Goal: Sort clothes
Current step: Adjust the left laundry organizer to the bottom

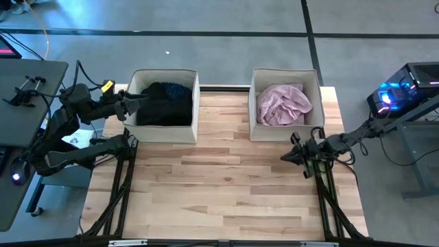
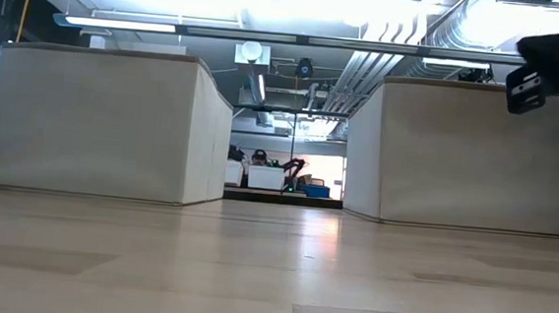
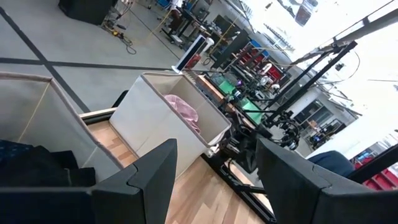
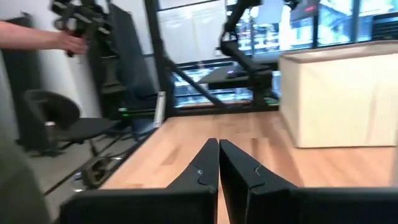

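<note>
Dark clothes, black with a navy dotted piece (image 1: 164, 101), lie in the left beige box (image 1: 194, 110). A pale pink shirt (image 1: 282, 104) lies crumpled in the right beige box (image 1: 252, 103); it also shows in the left wrist view (image 3: 183, 112). My left gripper (image 1: 140, 97) is open and empty over the left box's left rim, above the dark clothes (image 3: 37, 168). My right gripper (image 1: 285, 158) is shut and empty above the table, near the front of the right box, pointing toward the table's left edge. The other clothes are out of view.
The two boxes stand side by side at the table's far edge with a gap between them (image 2: 283, 177). The bare wooden tabletop (image 1: 219, 192) stretches in front of them. A person's hand (image 4: 68, 40) holds a device beyond the table's near side.
</note>
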Available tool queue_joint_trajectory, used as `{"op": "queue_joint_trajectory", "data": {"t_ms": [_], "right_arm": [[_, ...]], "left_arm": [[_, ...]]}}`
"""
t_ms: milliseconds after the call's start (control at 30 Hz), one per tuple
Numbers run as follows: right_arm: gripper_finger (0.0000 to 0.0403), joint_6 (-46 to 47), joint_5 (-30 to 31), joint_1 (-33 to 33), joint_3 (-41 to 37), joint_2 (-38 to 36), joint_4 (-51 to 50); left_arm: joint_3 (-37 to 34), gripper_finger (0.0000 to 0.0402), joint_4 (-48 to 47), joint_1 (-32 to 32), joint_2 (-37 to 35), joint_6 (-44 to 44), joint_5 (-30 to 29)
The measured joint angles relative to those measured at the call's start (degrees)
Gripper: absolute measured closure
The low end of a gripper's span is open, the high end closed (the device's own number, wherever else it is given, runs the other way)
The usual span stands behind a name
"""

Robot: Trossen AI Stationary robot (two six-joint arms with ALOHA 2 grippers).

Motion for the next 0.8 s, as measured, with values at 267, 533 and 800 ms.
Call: {"op": "queue_joint_trajectory", "data": {"t_ms": [267, 533, 800], "right_arm": [[0.0403, 0.05, -4.04, -8.15, 0.0, 0.0, 0.73], [0.0403, 1.02, -2.49, -17.07, -0.02, 0.33, -0.48], [0.0403, 4.1, 0.28, -19.63, 0.05, 0.31, -0.73]], "left_arm": [[0.0, 0.0193, 0.0, 0.02, -0.02, 1.08, 1.59], [0.0, 0.0193, 0.0, 0.02, -0.02, 1.59, 3.3], [0.0, 0.0193, 3.4, -0.01, -2.27, 7.74, 3.36]]}}
